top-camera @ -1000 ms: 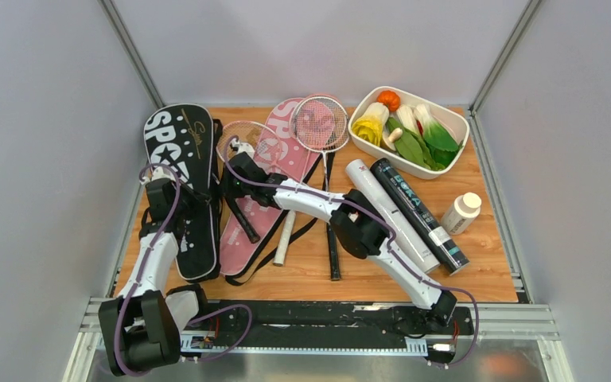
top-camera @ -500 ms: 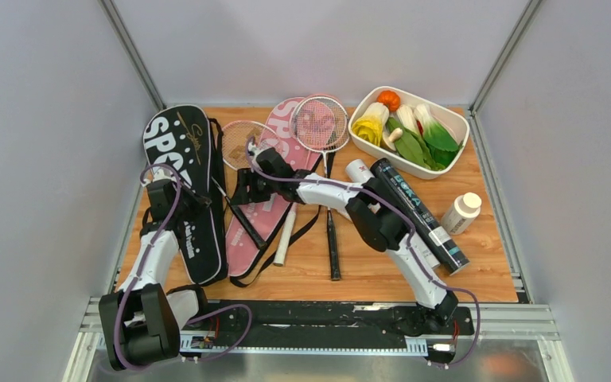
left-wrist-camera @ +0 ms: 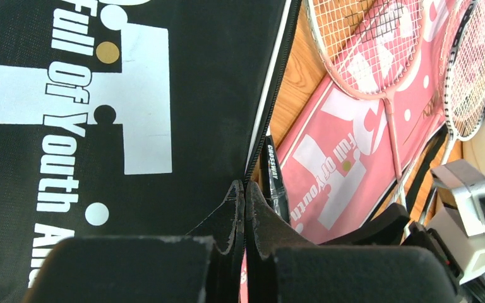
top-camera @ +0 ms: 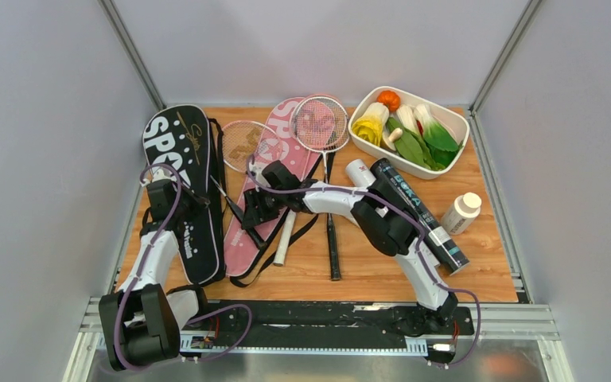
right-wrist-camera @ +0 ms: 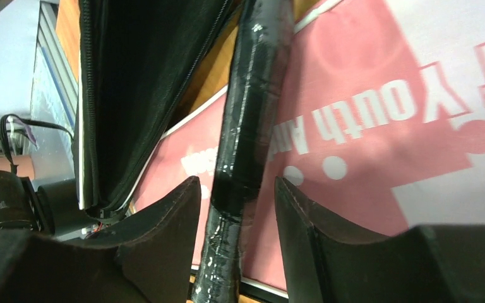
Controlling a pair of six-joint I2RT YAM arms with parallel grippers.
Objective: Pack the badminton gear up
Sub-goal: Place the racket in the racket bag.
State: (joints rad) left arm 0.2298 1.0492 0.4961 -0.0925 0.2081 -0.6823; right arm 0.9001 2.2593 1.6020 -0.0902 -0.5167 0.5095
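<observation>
From above, the black cover and pink cover lie side by side. The left wrist view shows the left gripper pinched together on the black cover's edge. In the right wrist view, the right gripper stands apart, straddling a black racket handle.

One high fixed view, two close wrist views

The top camera looks down from behind the arm bases over the whole table. The left wrist camera sits close above the black cover; the right wrist camera hangs just over the pink cover. All three share both covers' adjoining edges
</observation>
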